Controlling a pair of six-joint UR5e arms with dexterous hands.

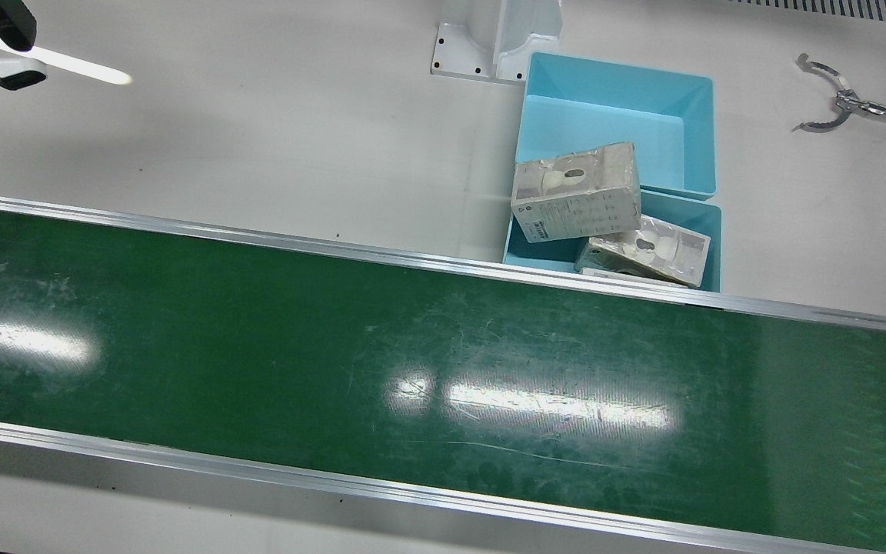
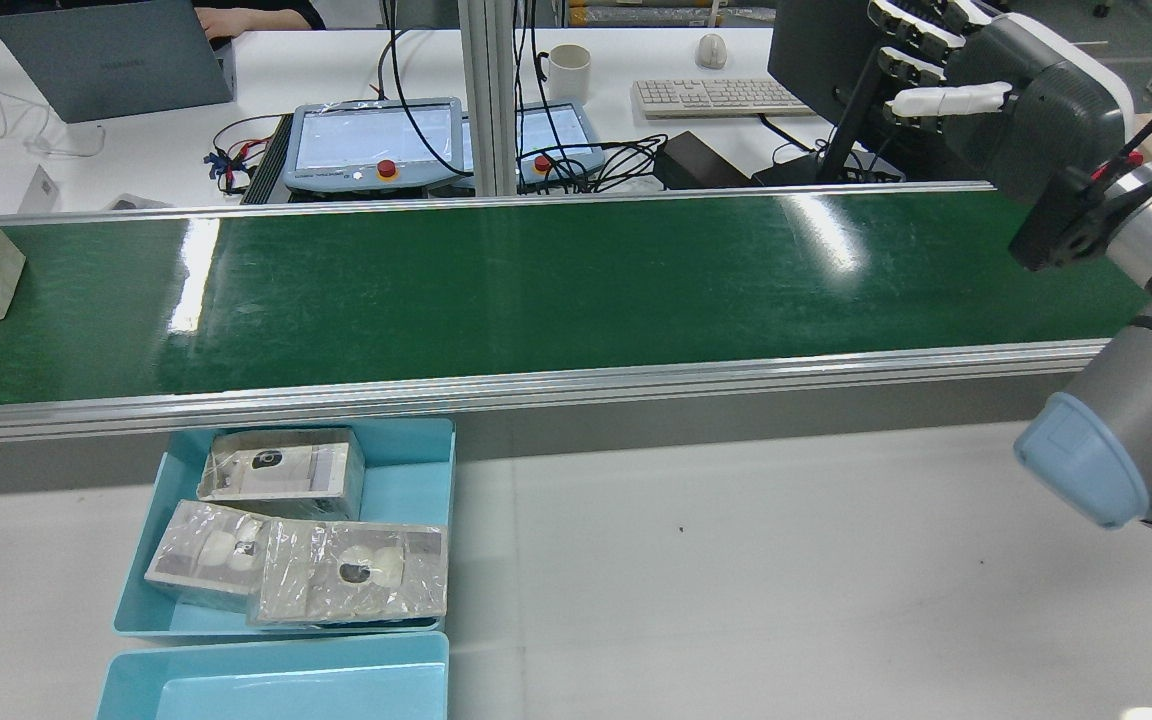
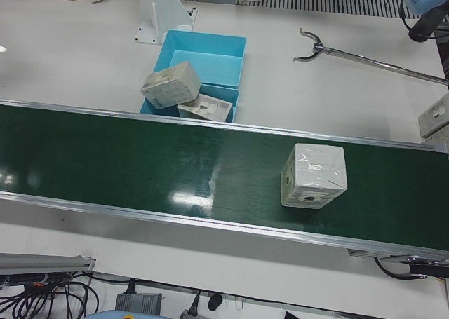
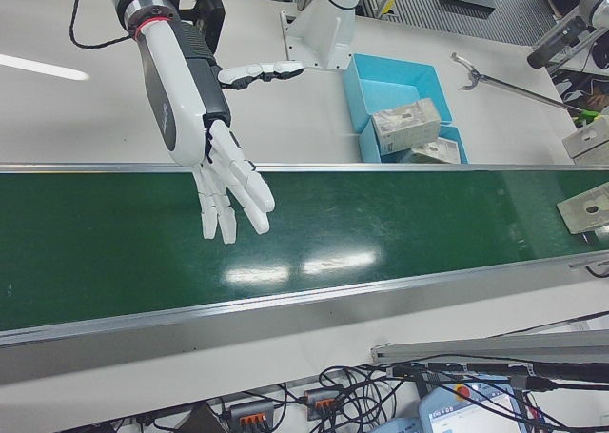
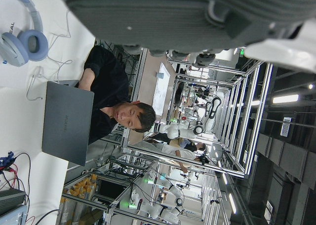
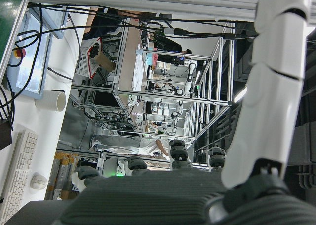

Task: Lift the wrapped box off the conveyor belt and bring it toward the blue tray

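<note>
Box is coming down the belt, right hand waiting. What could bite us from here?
1. The wrapped box sits near one end of the conveyor belt; the open right hand hovers far off, so timing may slip.
2. Its glossy wrap could slide in the hand.
3. The nearer blue tray already holds three boxes, so room looks tight.

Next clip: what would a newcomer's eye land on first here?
Probably the right hand, hanging open with fingers spread above the green conveyor belt and holding nothing. Next, the wrapped box sitting alone on the belt toward the robot's left end. Then the blue tray beside the belt, already holding several wrapped boxes.
</note>
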